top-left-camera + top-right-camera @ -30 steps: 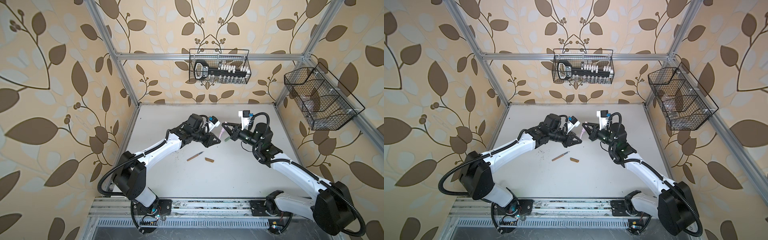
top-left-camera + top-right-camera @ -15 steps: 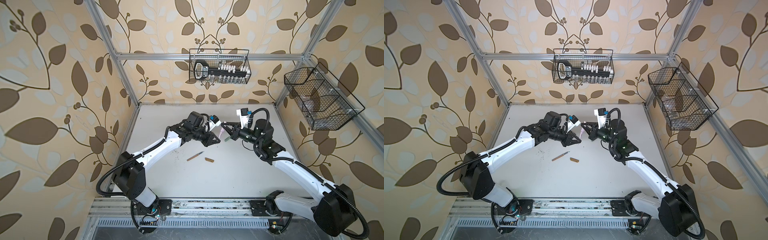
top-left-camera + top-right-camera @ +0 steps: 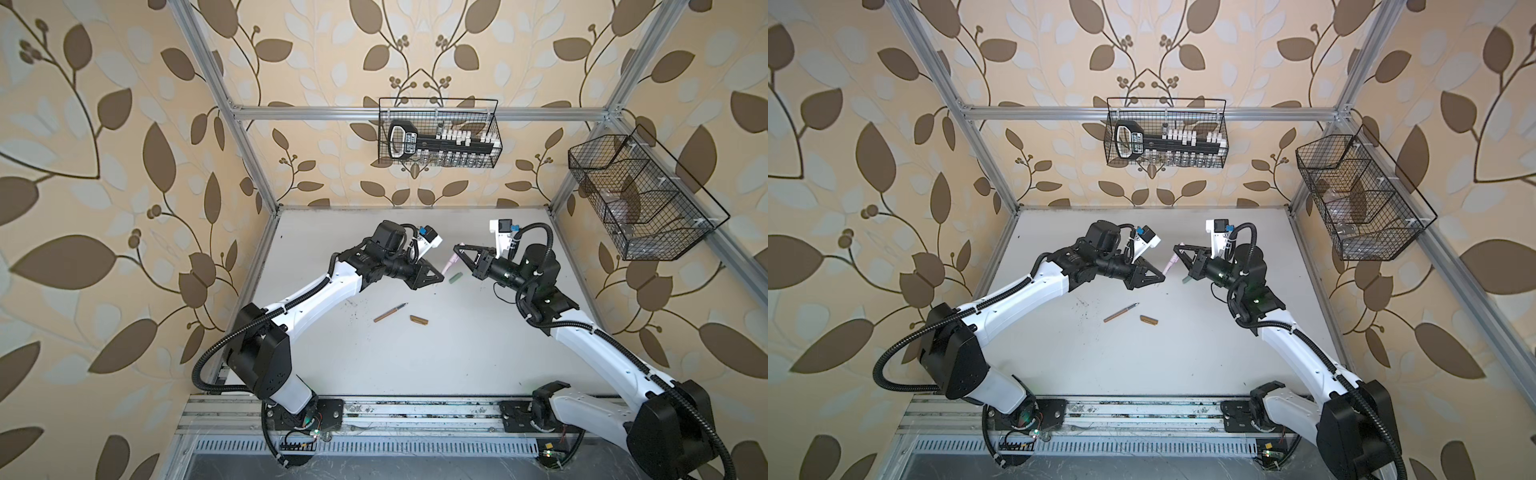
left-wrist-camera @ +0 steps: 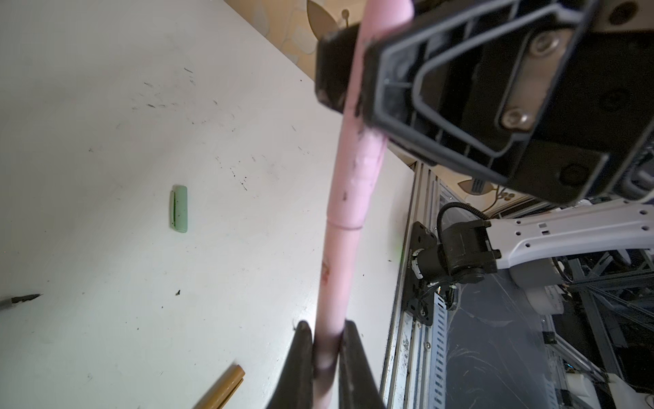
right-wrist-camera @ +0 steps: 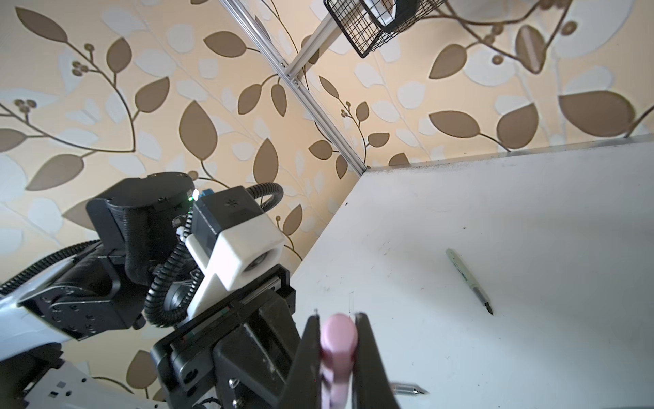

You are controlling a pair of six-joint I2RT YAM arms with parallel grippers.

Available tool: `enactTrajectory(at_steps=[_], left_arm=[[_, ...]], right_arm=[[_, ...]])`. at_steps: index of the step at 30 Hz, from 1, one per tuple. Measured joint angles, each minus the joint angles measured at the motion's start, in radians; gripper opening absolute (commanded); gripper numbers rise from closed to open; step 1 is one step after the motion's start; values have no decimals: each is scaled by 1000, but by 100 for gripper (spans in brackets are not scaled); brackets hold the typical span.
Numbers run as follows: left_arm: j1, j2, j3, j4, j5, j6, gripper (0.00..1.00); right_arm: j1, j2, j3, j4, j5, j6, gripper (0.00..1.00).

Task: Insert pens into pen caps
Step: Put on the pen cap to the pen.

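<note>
Above the middle of the table the pink pen (image 4: 334, 276) hangs between my two grippers. My left gripper (image 4: 327, 336) is shut on its barrel, and my right gripper (image 5: 338, 329) is shut on the pink cap (image 4: 357, 166) on its other end. Cap and barrel meet at a seam. Both top views show the left gripper (image 3: 437, 277), the right gripper (image 3: 457, 248) and the pink pen (image 3: 1172, 264). The pale green cap (image 3: 455, 277) lies on the table under them. The brown pen (image 3: 390, 312) and brown cap (image 3: 419, 320) lie nearer the front. The pale green pen (image 5: 467, 279) lies uncapped on the table.
A wire basket (image 3: 438, 133) with a tool rack hangs on the back wall. Another wire basket (image 3: 640, 199) hangs on the right wall. Aluminium frame posts stand at the table's back corners. The arms' base rail (image 3: 415, 409) runs along the front edge.
The right gripper, with the pink cap in it, has drifted slightly to the right. The right arm's wrist has shifted a little. The brown pen and cap have not moved.
</note>
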Motion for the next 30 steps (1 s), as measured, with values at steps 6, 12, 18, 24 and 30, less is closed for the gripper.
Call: enactTrajectory(at_steps=[6,12,18,24,30], left_arm=[[40,-5,-98,155,20,-100,45],[87,-114,-116,261,9,-149,65],[84,-156,-192,288,24,-172,70],[42,-35,-286,310,46,-251,67],[-40,11,-306,338,44,-297,59]], right_arm=[[-23,88,-4,-82,-106,-2,0],[-68,145,-49,-189,-161,-2,0],[-105,138,-65,-80,-182,70,0],[-111,97,-80,23,-181,147,0],[-111,54,-80,114,-163,206,0]])
